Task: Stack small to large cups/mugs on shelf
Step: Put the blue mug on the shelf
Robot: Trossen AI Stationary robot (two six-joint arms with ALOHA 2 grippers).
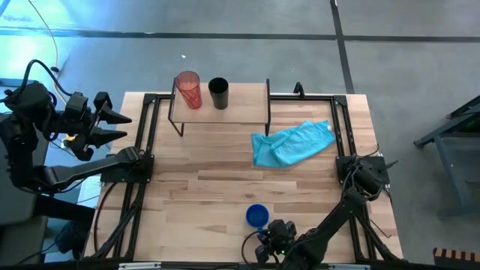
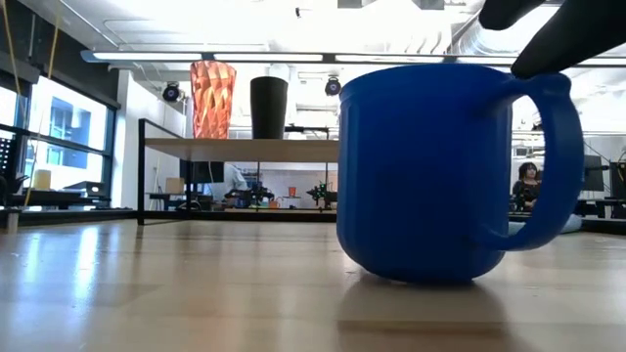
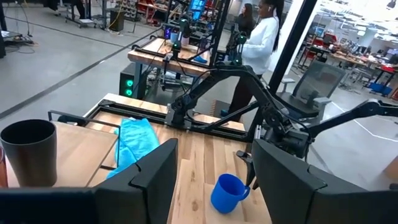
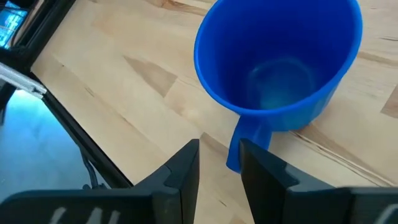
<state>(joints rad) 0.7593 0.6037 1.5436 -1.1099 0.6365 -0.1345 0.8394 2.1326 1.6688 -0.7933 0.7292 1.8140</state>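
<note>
The blue mug stands upright on the tabletop near the near edge, and in the low view the mug shows its handle side-on. My right gripper hovers over that handle, open by a narrow gap, slanting down from the near side. The orange-red tumbler and the black cup stand side by side on the left part of the shelf. My left gripper waits open beyond the table's left edge, touching nothing. My right gripper has its fingers just above the mug's handle, one fingertip level with the handle's top. Whether it touches the handle, I cannot tell. The mug stands on its base on the table.
A crumpled light-blue cloth lies right of the shelf. Black frame rails run along the table's left and right sides. Bare wood stretches between mug and shelf. People are in the room beyond.
</note>
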